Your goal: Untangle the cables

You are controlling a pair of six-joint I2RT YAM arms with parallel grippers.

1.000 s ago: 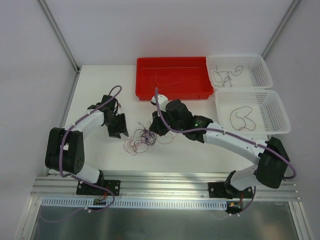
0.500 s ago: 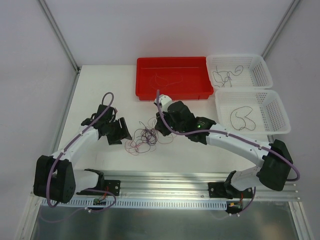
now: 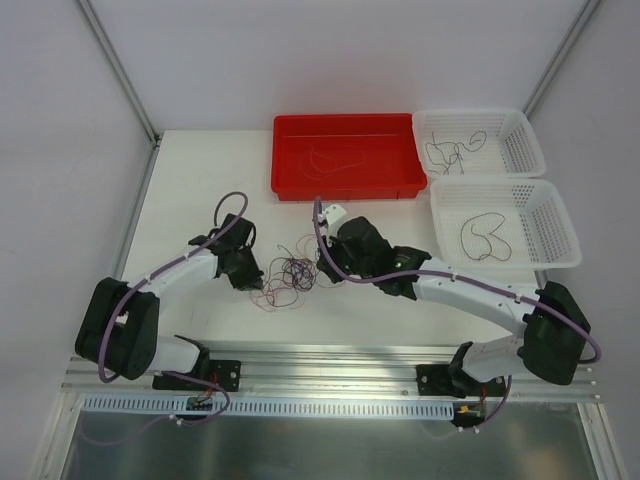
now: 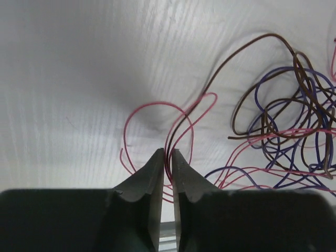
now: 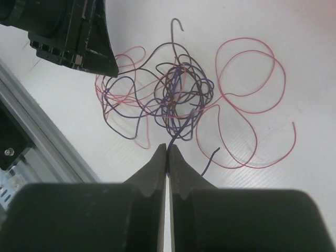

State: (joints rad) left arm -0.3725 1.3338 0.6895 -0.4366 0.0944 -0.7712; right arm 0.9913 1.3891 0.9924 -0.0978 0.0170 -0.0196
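Top external: cables [image 3: 290, 272] lie in a loose purple, dark and pink-red tangle on the white bench [image 3: 190, 190], near the front edge, between the two arms. Left hand [image 3: 260, 284] is at the tangle's left edge, right hand [image 3: 323, 268] at its right edge, the left low on the bench, the right held higher. Red tray [image 3: 345, 188] sits behind the tangle with one thin strand loop inside. Two white baskets are on the right: the far basket [image 3: 525, 150] holds a few dark strands, the near basket [image 3: 555, 225] one reddish loop.

Left wrist: left hand [image 4: 167, 153] is clenched to a thin slit. A pink strand and a dark one run straight into the slit, pinched at the tips. The rest of the cables [image 4: 283, 121] spread to the right, flat on the bench [image 4: 79, 79].

Right wrist: right hand [image 5: 167, 148] is clenched tight, with a purple strand nipped at the fingertips and leading up into the knot. Cables [image 5: 176, 89] are bunched just ahead of the tips, with a big pink loop off to the right. The left hand's black finger [image 5: 107, 65] touches the tangle's upper-left edge.
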